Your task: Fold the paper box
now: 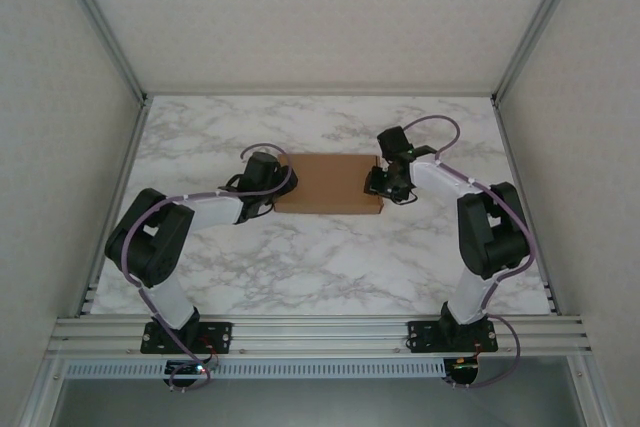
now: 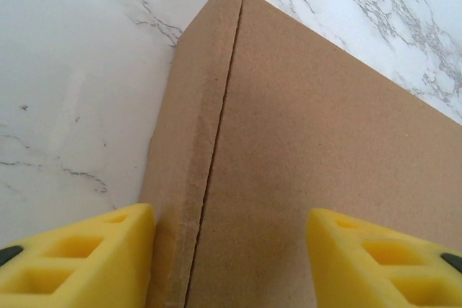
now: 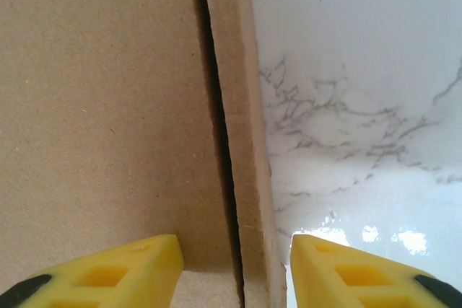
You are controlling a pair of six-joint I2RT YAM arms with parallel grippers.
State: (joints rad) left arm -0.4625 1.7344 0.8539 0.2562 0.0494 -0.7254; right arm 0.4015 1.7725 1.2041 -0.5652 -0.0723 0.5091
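Brown cardboard, matte and finely fibrous: paper box (image 1: 328, 183), thin, flat and rectangular, lying closed at the middle of a glossy white table (image 1: 300, 267) with grey marble veining. At its left short end, left gripper (image 1: 262, 185); at its right short end, right gripper (image 1: 388, 183).

Seen from the left wrist: yellow, hollow-celled wedge fingers (image 2: 86, 265) spread apart, astride the ragged seam between a narrow, slightly rumpled side strip (image 2: 184, 149) and the smooth top panel (image 2: 325, 142); nothing clamped.

Seen from the right wrist: same yellow fingers (image 3: 346, 275), likewise spread, astride a narrow side flap (image 3: 245, 142) standing a little off the main panel (image 3: 94, 106), with a dark slit between the two. One fingertip over the panel, the other just beside the flap's outer edge, above the shiny table; no grasp.
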